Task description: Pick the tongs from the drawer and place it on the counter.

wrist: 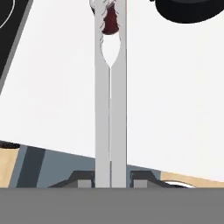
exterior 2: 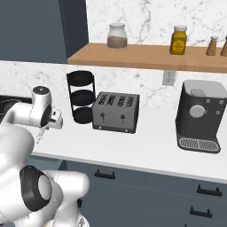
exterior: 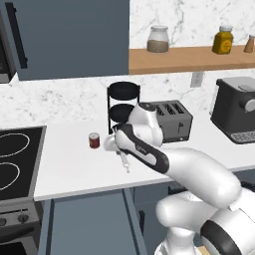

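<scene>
Tongs [wrist: 110,113] hang clamped in the tool [wrist: 110,180], arms pinched together, carried above the white counter [exterior: 74,164] so they clear the edge for set-down. Toaster [exterior: 172,119] at 3 o'clock, small red can [exterior: 94,140] at 9 o'clock of the tool.

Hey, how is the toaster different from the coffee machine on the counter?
The toaster is silvery grey, while the coffee machine is dark charcoal. The toaster is low and wide with four slots on top; the coffee machine is taller and boxier, with a round dial and a drip grille at its foot. The toaster sits beside the black tiered rack, the coffee machine further right. Both stand upright on the white counter against the marbled backsplash.
</scene>
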